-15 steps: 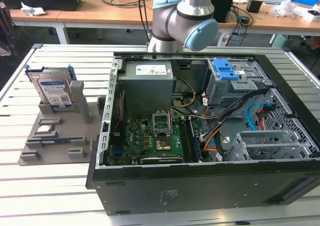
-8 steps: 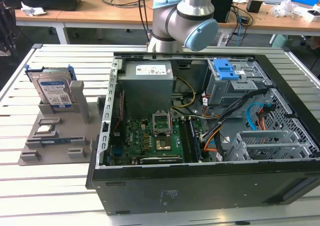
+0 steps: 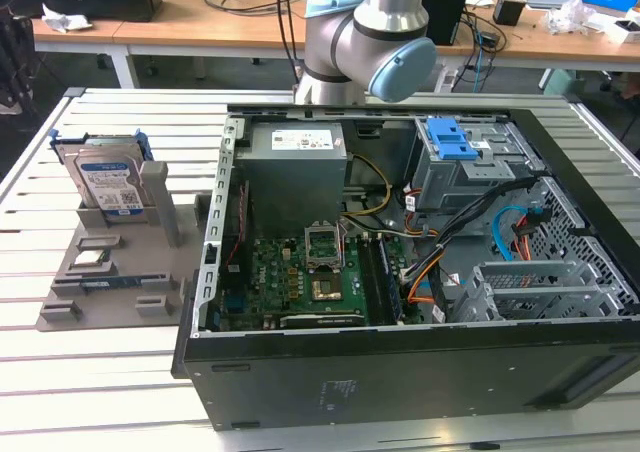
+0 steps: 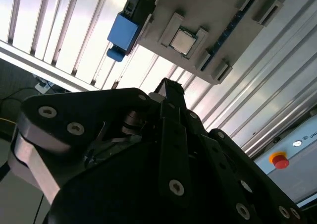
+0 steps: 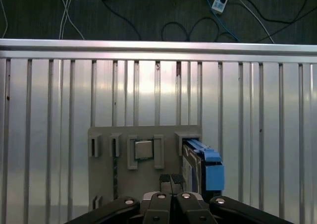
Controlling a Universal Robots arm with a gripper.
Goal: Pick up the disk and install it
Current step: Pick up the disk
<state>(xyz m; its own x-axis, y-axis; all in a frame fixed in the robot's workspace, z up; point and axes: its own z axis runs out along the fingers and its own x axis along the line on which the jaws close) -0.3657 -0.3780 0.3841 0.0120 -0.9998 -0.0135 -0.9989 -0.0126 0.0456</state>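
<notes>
The disk (image 3: 105, 180) is a silver drive with a blue-and-white label and a blue plastic frame. It stands on edge in a slot of the grey holder (image 3: 110, 272) at the exterior view's left. In the first wrist view the disk (image 5: 204, 167) shows edge-on beside the holder (image 5: 101, 172). My gripper (image 5: 171, 180) hangs well above the holder, its two black fingertips (image 5: 165, 180) pressed together with nothing between them. In the second wrist view the gripper (image 4: 169, 86) points toward the holder (image 4: 223, 21), and the disk's blue frame (image 4: 123, 32) sits off to one side.
An open computer case (image 3: 400, 372) lies on the slatted metal table (image 3: 120, 392), with a grey power-supply box (image 3: 295, 167), a motherboard (image 3: 300, 277) and a blue drive bracket (image 3: 455, 144) inside. A square chip (image 5: 143, 149) sits in the holder. The arm (image 3: 370, 32) rises behind the case.
</notes>
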